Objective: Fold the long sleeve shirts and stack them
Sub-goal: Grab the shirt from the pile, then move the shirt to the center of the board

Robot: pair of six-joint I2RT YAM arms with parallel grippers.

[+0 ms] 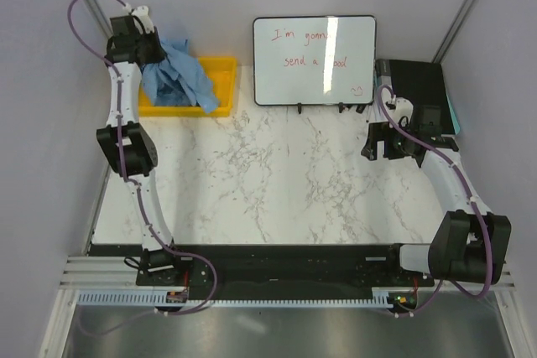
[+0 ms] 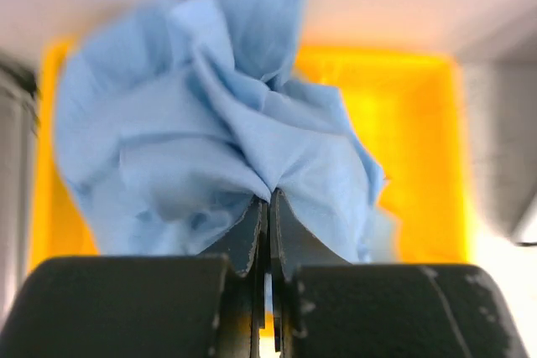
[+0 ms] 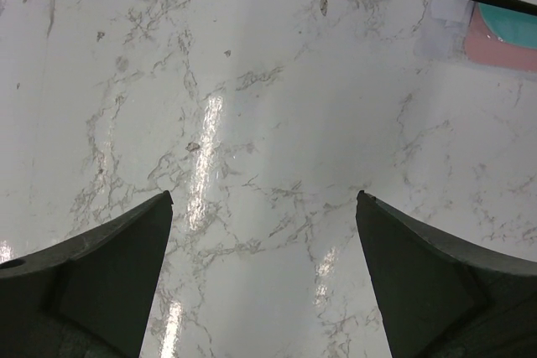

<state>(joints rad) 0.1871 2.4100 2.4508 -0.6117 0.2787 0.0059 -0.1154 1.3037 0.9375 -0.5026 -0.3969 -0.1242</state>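
A light blue long sleeve shirt [image 1: 174, 75] hangs bunched over the yellow tray [image 1: 220, 73] at the back left. My left gripper [image 1: 149, 48] is shut on a pinch of its cloth and holds it lifted. In the left wrist view the shirt [image 2: 210, 132] fills the middle above my left gripper [image 2: 269, 199], with the tray [image 2: 411, 148] behind. My right gripper [image 1: 376, 147] is open and empty above bare marble at the right; in the right wrist view my right gripper [image 3: 264, 199] shows wide-spread fingers.
A whiteboard [image 1: 315, 60] with red writing stands at the back centre. A black box [image 1: 417, 90] with papers sits at the back right; its pink and teal corner shows in the right wrist view [image 3: 503, 35]. The marble table [image 1: 285, 182] lies between the arms.
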